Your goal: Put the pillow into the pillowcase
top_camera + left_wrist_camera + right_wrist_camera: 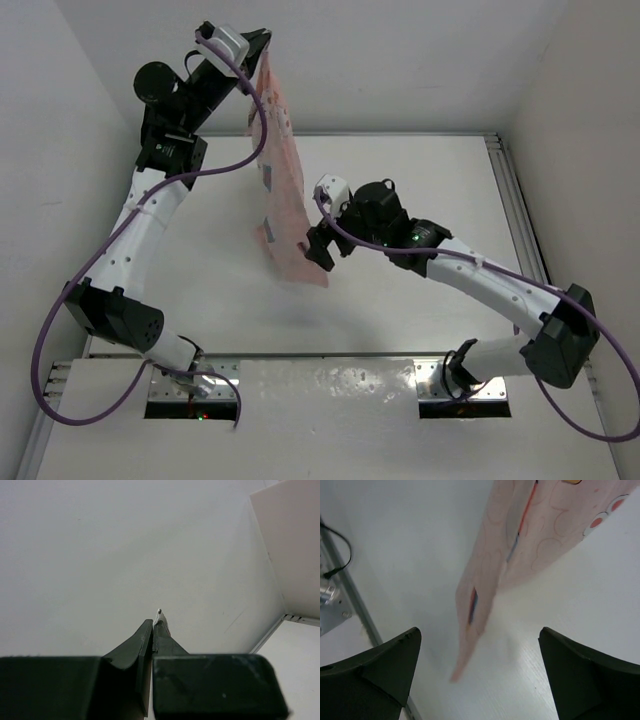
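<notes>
The pink cartoon-print pillowcase (280,180) hangs nearly vertical over the white table (420,180). My left gripper (262,40), raised high at the back, is shut on its top corner. In the left wrist view the gripper (152,626) has its jaws pressed together, with a sliver of fabric (160,615) poking past the tips. My right gripper (316,250) stands open beside the lower end of the hanging fabric, not touching it. In the right wrist view its wide-spread gripper (479,632) frames the pillowcase (520,535), whose lower corner is blurred. The pillow itself is not in view.
White enclosure walls stand at the back and on both sides. An aluminium rail (512,200) runs along the table's right edge. A rail with a black cable (340,550) shows at the left of the right wrist view. Purple cables loop along both arms.
</notes>
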